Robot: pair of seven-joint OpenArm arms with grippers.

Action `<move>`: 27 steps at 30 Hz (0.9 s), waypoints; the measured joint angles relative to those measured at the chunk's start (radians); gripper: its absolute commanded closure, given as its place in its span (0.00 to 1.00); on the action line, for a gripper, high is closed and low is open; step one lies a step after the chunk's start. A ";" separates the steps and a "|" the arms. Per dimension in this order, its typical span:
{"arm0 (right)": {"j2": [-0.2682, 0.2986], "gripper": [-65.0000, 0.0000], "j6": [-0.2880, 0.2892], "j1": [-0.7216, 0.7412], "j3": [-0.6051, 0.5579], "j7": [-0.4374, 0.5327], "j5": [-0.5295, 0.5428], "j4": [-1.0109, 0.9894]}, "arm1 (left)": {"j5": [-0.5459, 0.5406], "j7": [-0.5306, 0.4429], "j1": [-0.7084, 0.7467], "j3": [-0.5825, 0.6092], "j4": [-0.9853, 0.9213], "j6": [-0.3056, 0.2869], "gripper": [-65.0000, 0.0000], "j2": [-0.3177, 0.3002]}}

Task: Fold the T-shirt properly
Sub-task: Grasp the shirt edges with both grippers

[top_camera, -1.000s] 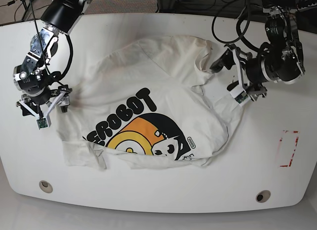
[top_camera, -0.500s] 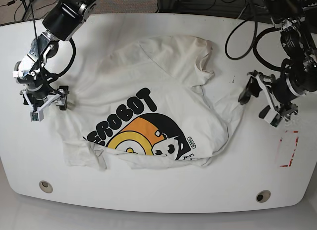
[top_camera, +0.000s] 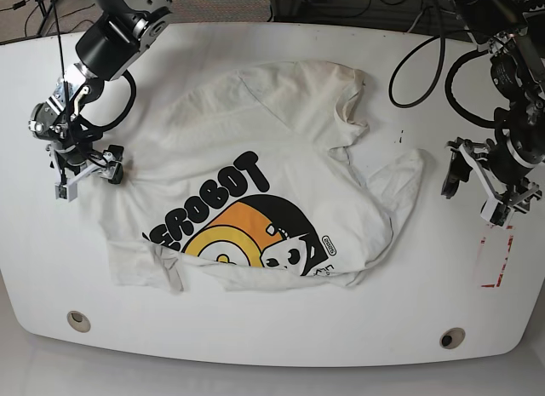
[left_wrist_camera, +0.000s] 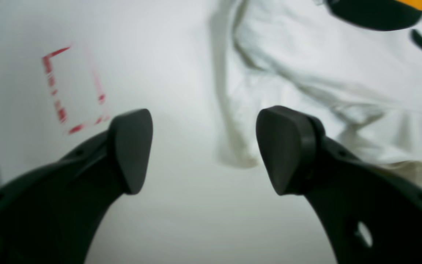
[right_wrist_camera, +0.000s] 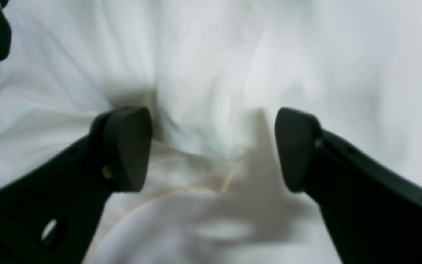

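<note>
T-shirt [top_camera: 255, 192] lay crumpled, print up, mid-table [top_camera: 272, 328] as I watched both empty grippers spread wide: left [top_camera: 479, 185] just off its sleeve, right [top_camera: 85, 170] at the opposite edge.

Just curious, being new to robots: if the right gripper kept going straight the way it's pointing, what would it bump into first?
Probably the T-shirt: the open right gripper points at wrinkled cream cloth, though how far off is unclear.

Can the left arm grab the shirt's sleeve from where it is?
Probably yes. The left gripper hangs open just beside the sleeve of the shirt, with only bare table between them.
</note>
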 measured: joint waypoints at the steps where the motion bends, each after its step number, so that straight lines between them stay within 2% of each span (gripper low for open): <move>1: -0.006 0.23 0.000 0.000 0.000 0.001 0.000 0.000 | 0.016 -0.011 -0.002 -0.002 -0.008 0.000 0.29 0.006; 3: -0.023 0.25 0.000 0.002 -0.002 0.001 0.001 0.002 | 0.042 -0.037 -0.014 -0.002 -0.043 0.000 0.29 0.024; 6: -0.045 0.36 0.001 0.002 -0.005 0.001 0.002 0.002 | 0.081 -0.074 -0.049 0.005 -0.115 0.000 0.29 0.040; 7: -0.051 0.44 0.001 0.002 -0.005 0.008 0.002 0.002 | 0.091 -0.084 -0.064 0.007 -0.146 0.000 0.29 0.043; 8: -0.056 0.47 0.001 0.002 -0.005 0.010 0.008 0.002 | 0.107 -0.096 -0.083 0.007 -0.192 -0.002 0.29 0.045; 12: -0.060 0.74 0.000 0.000 -0.005 0.008 0.006 0.001 | 0.159 -0.130 -0.142 0.002 -0.342 0.009 0.29 0.060; 16: -0.063 0.95 0.000 0.000 -0.004 0.008 0.004 0.000 | 0.190 -0.142 -0.178 0.003 -0.475 -0.002 0.29 0.073; 17: -0.063 0.98 0.000 0.000 -0.005 0.008 0.005 0.000 | 0.194 -0.149 -0.186 0.006 -0.507 0.000 0.29 0.076; 21: -0.059 0.98 0.000 -0.002 -0.040 0.009 0.000 0.000 | 0.194 -0.190 -0.198 0.078 -0.588 0.000 0.29 0.070; 27: -0.068 0.98 0.002 0.002 -0.071 0.008 0.008 0.000 | 0.182 -0.215 -0.185 0.147 -0.592 -0.002 0.29 0.080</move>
